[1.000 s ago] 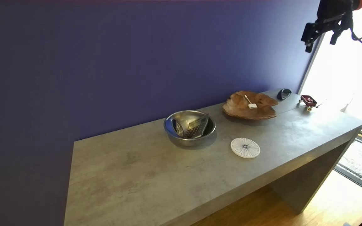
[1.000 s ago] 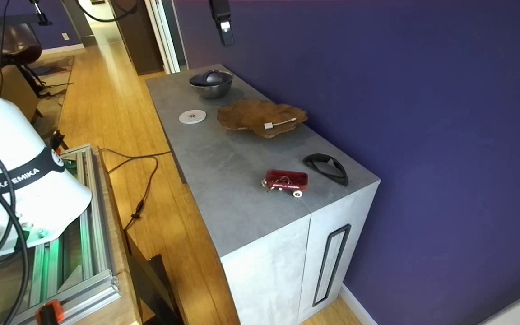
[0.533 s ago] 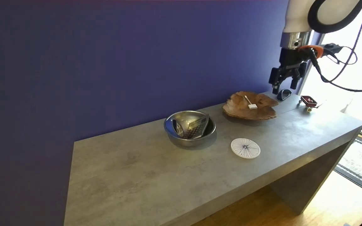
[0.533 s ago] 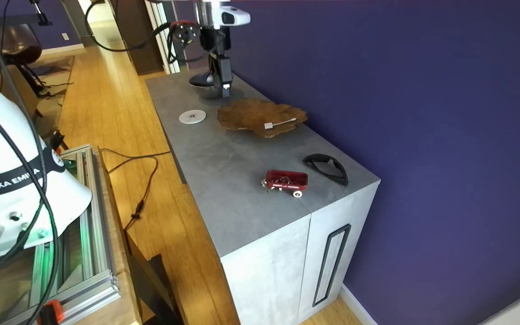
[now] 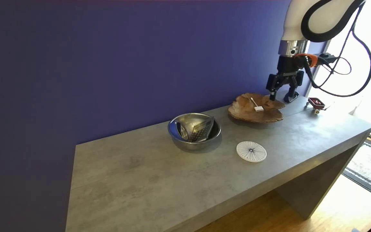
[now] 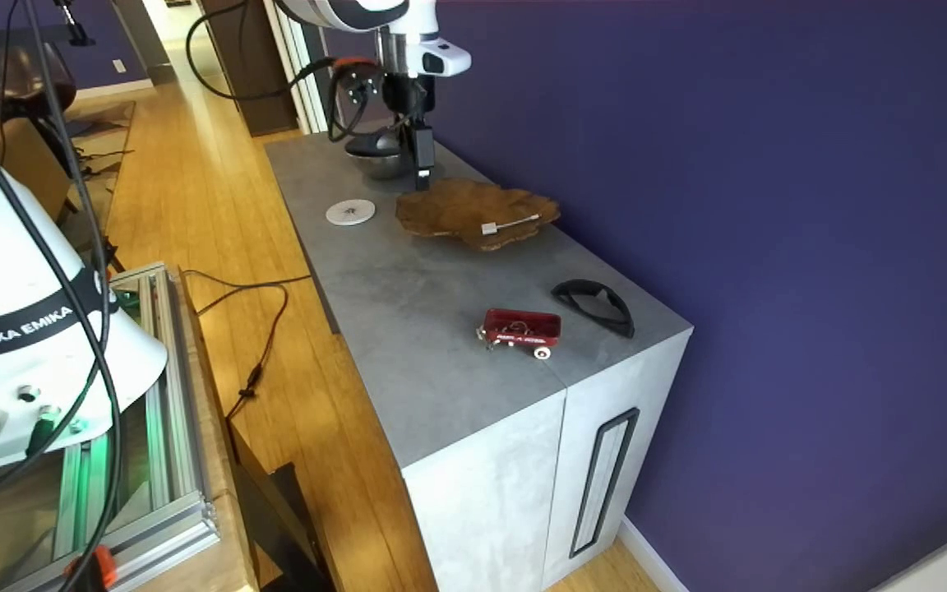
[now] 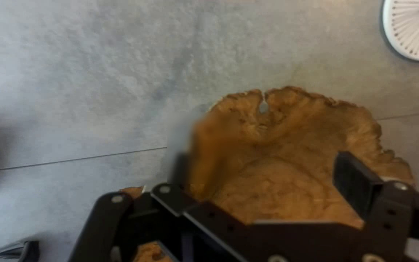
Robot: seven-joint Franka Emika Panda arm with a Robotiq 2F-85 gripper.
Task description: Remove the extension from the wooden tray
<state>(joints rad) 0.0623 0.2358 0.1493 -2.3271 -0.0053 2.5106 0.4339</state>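
Note:
The wooden tray [image 5: 242, 113], a reddish-brown dish with an irregular rim, stands on the counter by the wall; it also shows in an exterior view [image 6: 441, 215] and in the wrist view [image 7: 286, 174]. The extension, a short white cable with a square white end [image 5: 259, 109], lies inside the tray; it also shows in an exterior view [image 6: 489, 228]. In the wrist view it is hidden, probably behind the gripper. My gripper [image 5: 282, 95] is open and empty, pointing down over the tray's side, apart from the extension. Its fingers spread wide in the wrist view [image 7: 264, 174].
A steel bowl [image 5: 193, 145] holding a grater stands beside the tray. A white disc [image 5: 251, 151] lies nearer the counter's front edge. A black curved object [image 6: 593, 306] and a small red wagon [image 6: 521, 327] are toward the counter's end. A purple wall [image 6: 769, 205] runs behind.
The arm has come down from high up to just above the tray's side, moving a little further down and toward the tray in the last half second. The objects have not moved.

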